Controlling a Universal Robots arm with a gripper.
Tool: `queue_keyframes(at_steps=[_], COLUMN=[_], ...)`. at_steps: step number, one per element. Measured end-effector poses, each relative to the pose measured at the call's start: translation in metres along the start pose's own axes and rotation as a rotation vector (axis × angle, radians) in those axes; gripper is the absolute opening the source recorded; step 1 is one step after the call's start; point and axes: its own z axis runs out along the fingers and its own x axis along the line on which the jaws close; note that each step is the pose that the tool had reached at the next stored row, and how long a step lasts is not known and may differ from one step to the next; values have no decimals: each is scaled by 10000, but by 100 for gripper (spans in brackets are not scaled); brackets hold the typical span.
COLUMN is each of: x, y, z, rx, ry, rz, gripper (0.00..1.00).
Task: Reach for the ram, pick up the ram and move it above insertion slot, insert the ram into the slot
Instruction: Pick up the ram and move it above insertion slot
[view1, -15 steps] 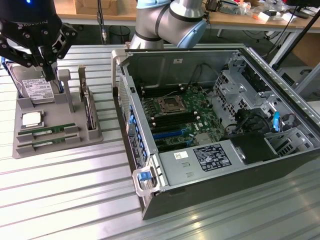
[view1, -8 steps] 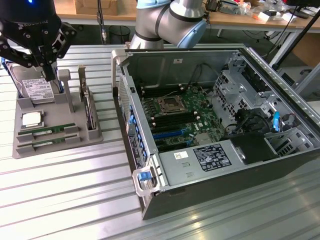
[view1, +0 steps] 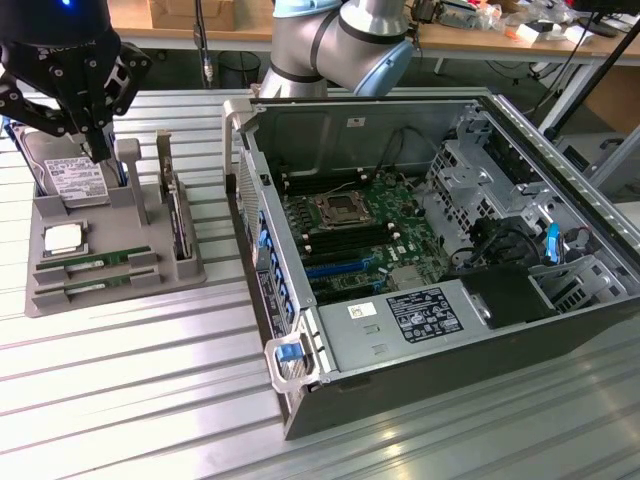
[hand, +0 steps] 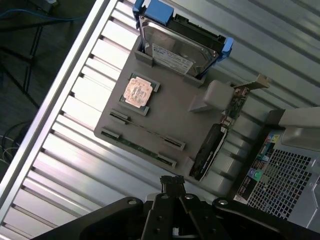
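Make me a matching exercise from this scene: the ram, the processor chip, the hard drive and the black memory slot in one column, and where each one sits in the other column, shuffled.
1. ram
2. processor chip
3. hard drive
4. black memory slot

A. standing on edge at the end of the grey tray farthest from the exterior camera
B. on the motherboard inside the open case
C. flat in the tray's square recess
D. lying in a long holder along the tray's edge nearest the exterior camera

Pairs: 1-D, 2-C, 3-A, 4-B
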Motion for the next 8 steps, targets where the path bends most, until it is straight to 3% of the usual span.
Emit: queue_keyframes(at_steps=[8], x=[0], y=[0], z=[0], rx=[-24], ry=[44], rz=[-982], gripper=[11])
